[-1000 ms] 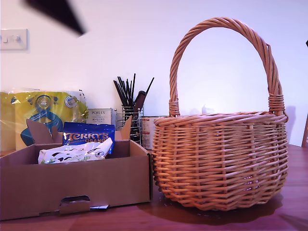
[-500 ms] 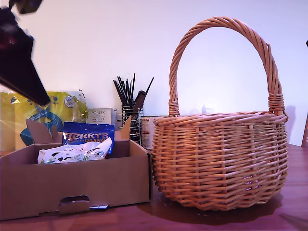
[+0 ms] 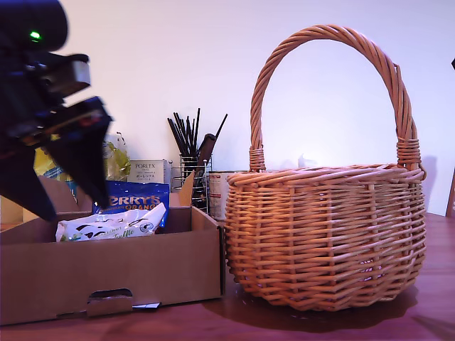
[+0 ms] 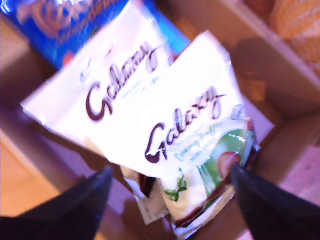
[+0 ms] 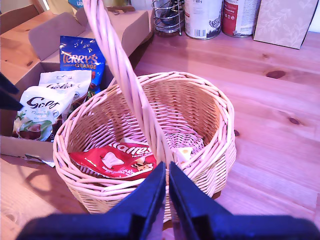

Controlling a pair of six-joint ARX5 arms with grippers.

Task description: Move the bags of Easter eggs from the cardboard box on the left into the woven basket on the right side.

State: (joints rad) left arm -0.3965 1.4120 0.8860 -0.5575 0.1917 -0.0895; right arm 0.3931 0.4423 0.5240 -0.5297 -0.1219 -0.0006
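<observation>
Basket [image 3: 327, 238]: standing on the surface at the exterior view's right, just beside the box; the red bag [image 5: 116, 161] is already lying inside it, near the front.
Box [image 3: 106, 266]: sitting at the exterior view's left, holding three bags – the blue bag [image 3: 135, 197] upright at the back and two white Galaxy bags in front.
My first gripper [image 4: 169, 192]: a second ago only a dark tip was showing high in the exterior view; now it is coming down over the box, jaws spread wide, one finger on each side of the nearer white bag [image 4: 197, 145].
My second gripper [image 5: 168, 192]: hovering by the basket rim, jaws almost together, holding nothing.
Meaning: one bag is delivered, and I judge the next pickup is starting on that white bag.
</observation>
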